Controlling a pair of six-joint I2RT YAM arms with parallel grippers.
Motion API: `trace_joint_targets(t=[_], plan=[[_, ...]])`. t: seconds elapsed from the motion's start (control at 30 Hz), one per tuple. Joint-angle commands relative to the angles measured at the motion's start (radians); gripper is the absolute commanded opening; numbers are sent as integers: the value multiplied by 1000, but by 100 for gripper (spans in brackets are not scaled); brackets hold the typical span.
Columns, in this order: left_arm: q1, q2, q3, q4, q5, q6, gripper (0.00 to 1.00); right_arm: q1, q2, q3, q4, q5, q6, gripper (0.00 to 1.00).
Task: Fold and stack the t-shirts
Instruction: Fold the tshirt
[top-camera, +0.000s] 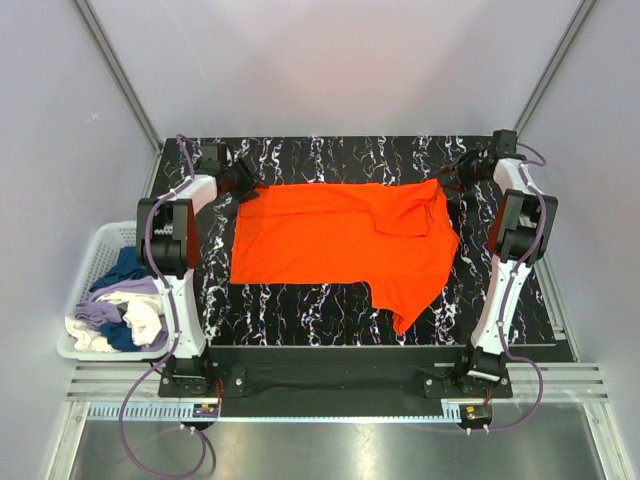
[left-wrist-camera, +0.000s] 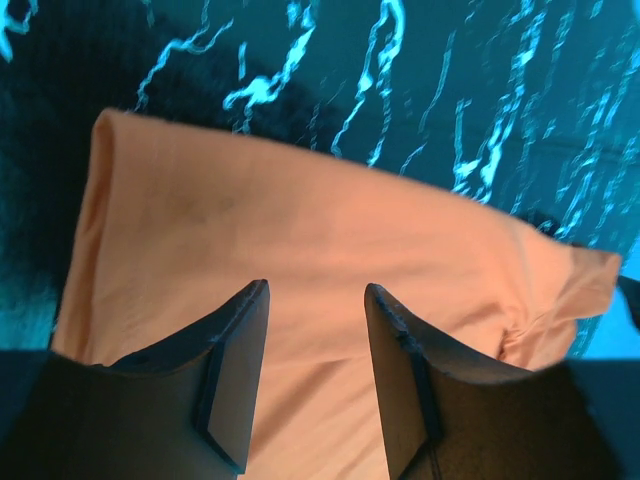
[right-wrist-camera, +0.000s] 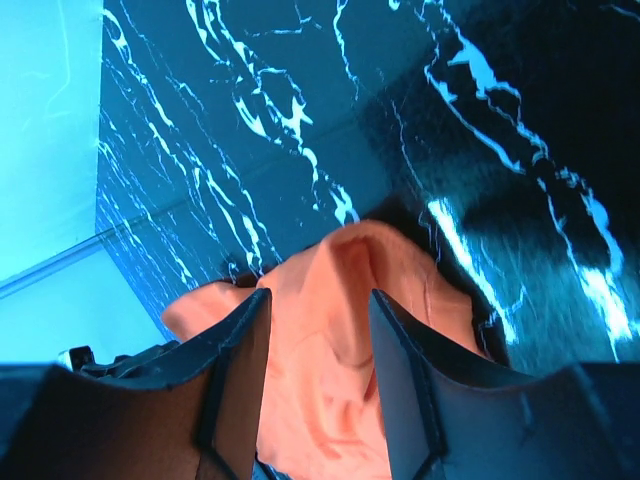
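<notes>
I take the clock from the top view, with 12 as the far side of the table and 6 as the arm bases.

The orange t-shirt lies spread on the black marbled table, approx. in the middle, with its long side running from 9 to 3. The left part is flat and rather smooth. On the right part some cloth is folded over on top, towards 1 o'clock, and one pointed piece sticks out towards 5 o'clock, near the front edge.

The left gripper is at the shirt's far-left corner, at about 10 o'clock. In the left wrist cam this gripper has its two fingers apart with a clear gap, and the orange cloth shows through the gap below. Nothing is pinched, so it is open.

The right gripper is at the far-right corner, at about 2 o'clock. In the right wrist cam its fingers are also spread, and a bump of orange cloth sits in the gap. The pads do not press it, as far as I can see.

A white basket stands off the table's left edge, at approx. 8 o'clock, with other clothes in it: blue, lilac and white.
</notes>
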Motion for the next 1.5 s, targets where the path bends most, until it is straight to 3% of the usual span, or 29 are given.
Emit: trace_joint_targets(t=[0.0,0.5,0.6,0.63,0.67,0.77,0.97,1.17,1.3,1.37,1.43,1.47], plan=[[5,23,51,98,27,-35,48,4,3,20,105,-53,25,51],[15,88,104,45,28,-87,49,4,92,38,159,-73,102,45],[18,118,126,-6,-22,-125,48,4,85,23,179,-51,102,26],[19,137,161,-35,-30,-133,48,1,65,7,212,-29,105,11],[21,160,175,-69,-32,-148,48,0,51,-12,235,-16,110,7],[22,198,224,-151,-53,-153,47,-3,16,-91,349,-7,125,4],[25,233,250,-204,-58,-153,47,-10,22,-82,420,18,139,0],[25,244,235,-209,-64,-139,46,-12,-32,-178,504,91,162,0],[25,249,238,-195,-46,-138,46,-15,-8,-131,450,91,125,0],[25,246,245,-190,-29,-121,46,-19,6,-96,398,73,99,6],[27,218,218,-160,-16,-106,48,-21,8,-51,270,85,62,23],[25,186,209,-149,-13,-101,52,-22,3,5,210,97,14,27]])
